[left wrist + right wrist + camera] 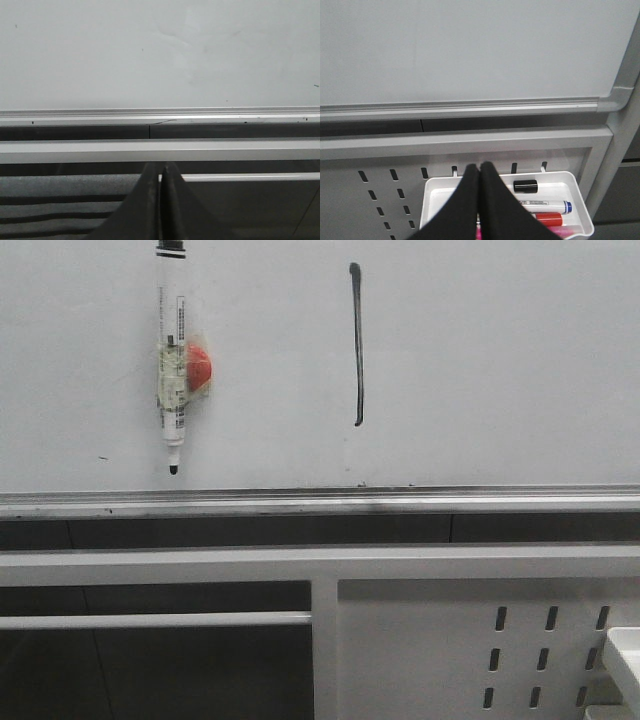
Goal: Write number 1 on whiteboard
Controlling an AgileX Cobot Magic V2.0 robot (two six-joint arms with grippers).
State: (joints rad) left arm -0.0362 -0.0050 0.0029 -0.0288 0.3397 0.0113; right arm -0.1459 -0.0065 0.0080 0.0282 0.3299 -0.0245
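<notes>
Number 1: thin black vertical marker stroke [357, 345], seen drawn on the glossy pale whiteboard [500, 360].
Marker: white pen [172, 360] stuck beside it, apparently parked.
Left gripper [160, 200]: closed, empty.
Right gripper [479, 200]: closed, empty, above white tray [570, 182].

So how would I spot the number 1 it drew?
Look at the whiteboard above the silver rail. Right of the marker pen stuck there is the number 1: a thin black vertical stroke, flat ink, without the pen's red disc.
</notes>
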